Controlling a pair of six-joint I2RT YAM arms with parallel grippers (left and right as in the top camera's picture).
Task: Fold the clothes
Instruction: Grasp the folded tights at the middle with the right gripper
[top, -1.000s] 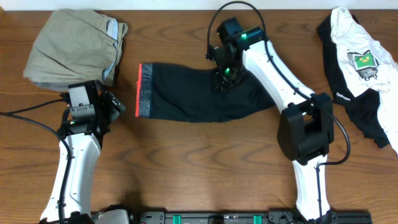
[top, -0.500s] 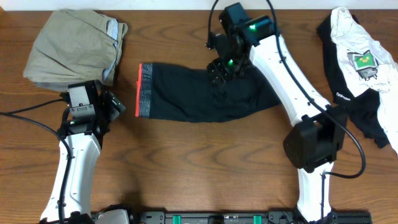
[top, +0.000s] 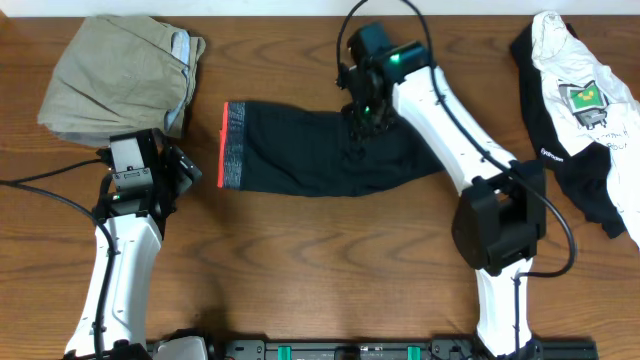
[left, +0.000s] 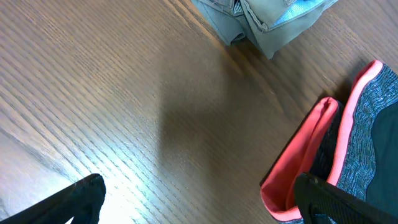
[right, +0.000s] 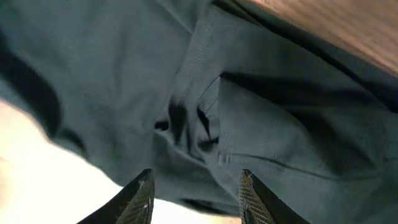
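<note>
Right jaws swung back over black pants (top: 290, 155) (crumpled fold just ahead).

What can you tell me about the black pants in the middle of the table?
The black pants look soft and stretchy. They lie flat and sideways on the wooden table, a bit wrinkled toward the right. The waistband at the left end is grey with a red edge. The right pincer hangs over the upper part, jaws apart, above a bunched crease; I cannot tell if it touches the cloth. The left pincer is open beside the waistband, not on it.
</note>
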